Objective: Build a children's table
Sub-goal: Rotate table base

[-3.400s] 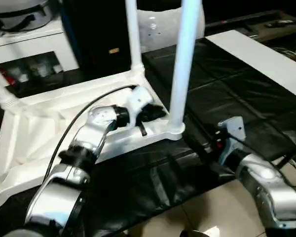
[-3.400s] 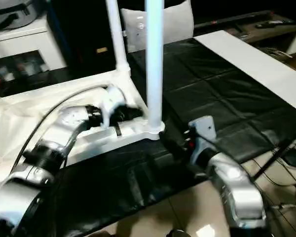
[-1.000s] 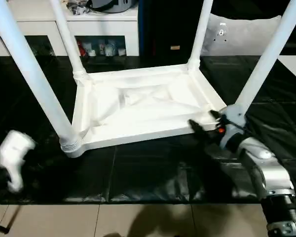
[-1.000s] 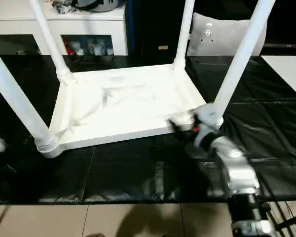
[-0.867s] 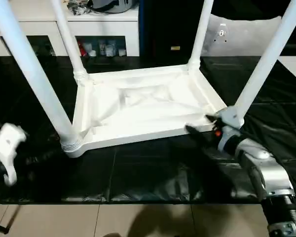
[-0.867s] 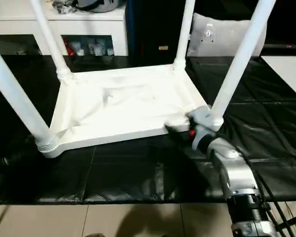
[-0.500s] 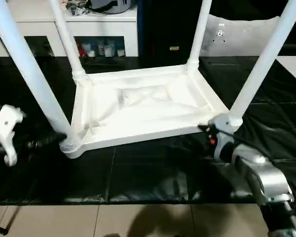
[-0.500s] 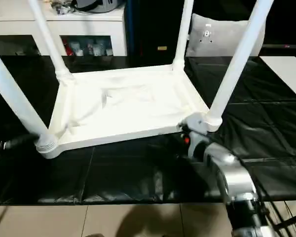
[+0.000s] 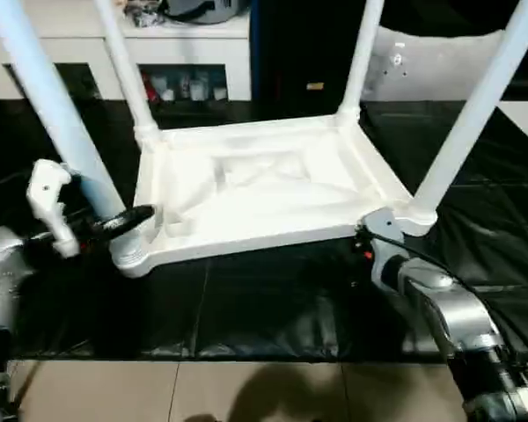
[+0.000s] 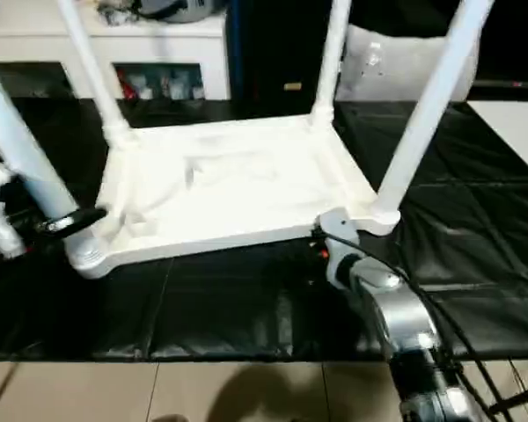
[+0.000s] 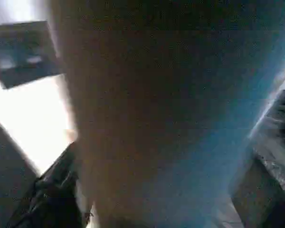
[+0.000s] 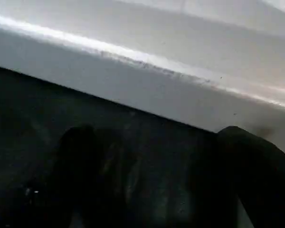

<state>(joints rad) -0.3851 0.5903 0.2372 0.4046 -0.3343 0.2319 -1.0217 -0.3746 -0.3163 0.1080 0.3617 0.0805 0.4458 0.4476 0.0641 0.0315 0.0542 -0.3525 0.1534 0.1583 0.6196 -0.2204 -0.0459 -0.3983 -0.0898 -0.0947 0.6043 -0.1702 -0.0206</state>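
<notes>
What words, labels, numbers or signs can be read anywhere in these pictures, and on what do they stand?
None can be read.
Small yellow label on the dark panel behind the upturned table top: too blurred to read.
Small mark on the white cushion: no letters can be made out.

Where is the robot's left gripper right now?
In the head views, the left gripper is at the table's near-left corner, beside the leg seated there.
</notes>
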